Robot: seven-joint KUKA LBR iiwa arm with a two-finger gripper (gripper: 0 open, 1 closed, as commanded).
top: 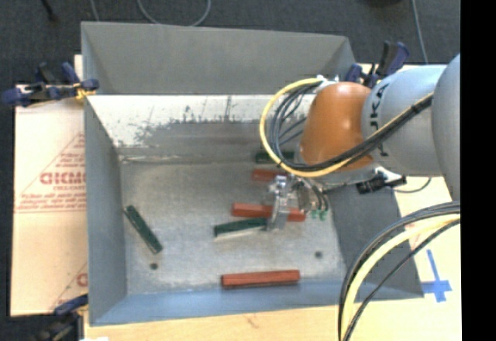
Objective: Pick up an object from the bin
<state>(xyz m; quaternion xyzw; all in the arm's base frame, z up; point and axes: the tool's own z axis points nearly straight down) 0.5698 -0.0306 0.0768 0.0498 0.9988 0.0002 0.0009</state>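
Arm (411,118) reaches in from the right. Its orange cover (335,126) and looped cables (271,134) hide the right rear floor of the bin (105,177). Tool (277,211) sits low over a small cluster right of centre. Long red bar (249,210) lies under it, showing on both sides. Dark green stick (239,229) lies slantwise just below, its right end under the tool. Tool apart or together: cannot tell, the tip is lost among the cluster. Red piece (263,174) lies behind, partly covered. Red to the right is the other end of the bar under the tool; green bits there are tool fittings. Well apart: long red bar (260,279) near the front wall, second green stick (143,229) at left.
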